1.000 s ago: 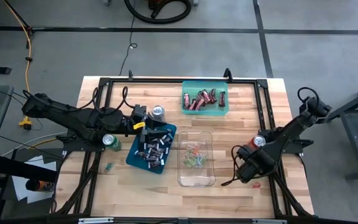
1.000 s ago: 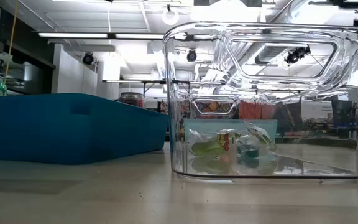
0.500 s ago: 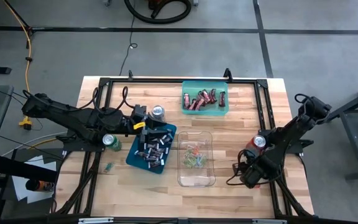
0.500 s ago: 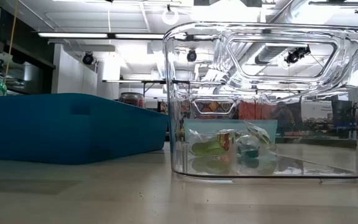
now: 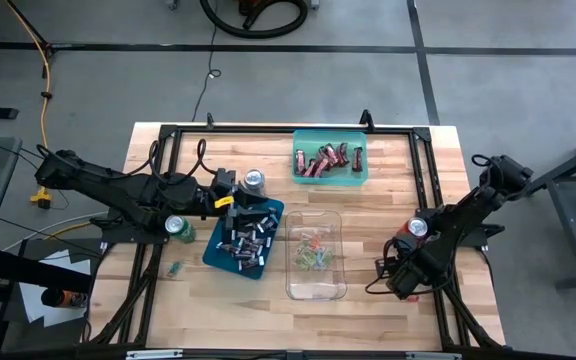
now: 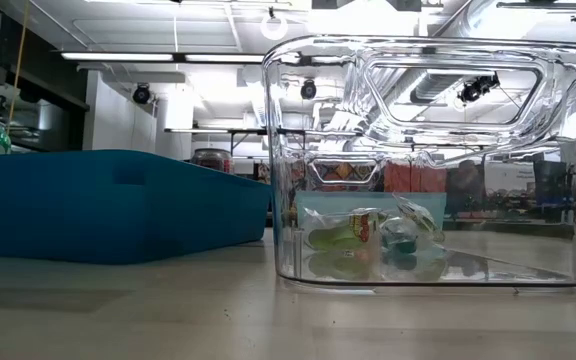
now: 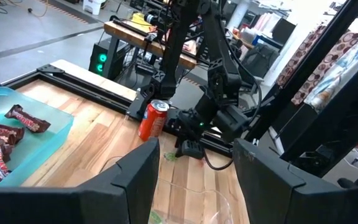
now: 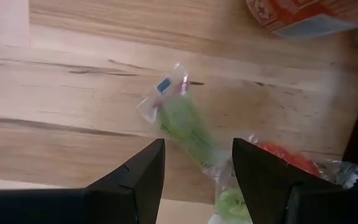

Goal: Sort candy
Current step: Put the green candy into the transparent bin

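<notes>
Right gripper (image 5: 406, 281): low over the bare wood at about 4 o'clock on the table, just beside the red can (image 5: 417, 228); jaws parted to a middling gap, holding nothing, loose sweets showing between the fingers (image 8: 135, 186) in the right wrist view.
Target sweets: green wrapped piece (image 8: 182, 127) lying flat on the wood, a red one (image 8: 288, 163) close by at 4 o'clock from it; clear crinkly wrap with twisted ends.
Handling, as judged: very light, soft wrapper, slippery film, likely to skid or flip if nudged; hard little core the best place to pinch, across the short middle, not at the loose twisted tails.
Risk, as judged: two pieces near each other, easy to catch both or push one aside.
Left gripper (image 5: 230, 198): waiting at 9 o'clock, at the edge of the blue tray (image 5: 214, 250); jaws part open, empty.
Dark mini bars (image 5: 244, 238): heaped in the blue tray.
Red bars (image 5: 326, 160): in the teal tray (image 5: 360, 175) at 12 o'clock.
Green-and-red pieces (image 5: 311, 252): in the clear tub (image 5: 314, 292) at the centre.
Stray sweet (image 5: 175, 268): alone on the wood at 8 o'clock, near the green can (image 5: 177, 227).
Silver can (image 5: 254, 180): beside the blue tray, at its 12 o'clock.
</notes>
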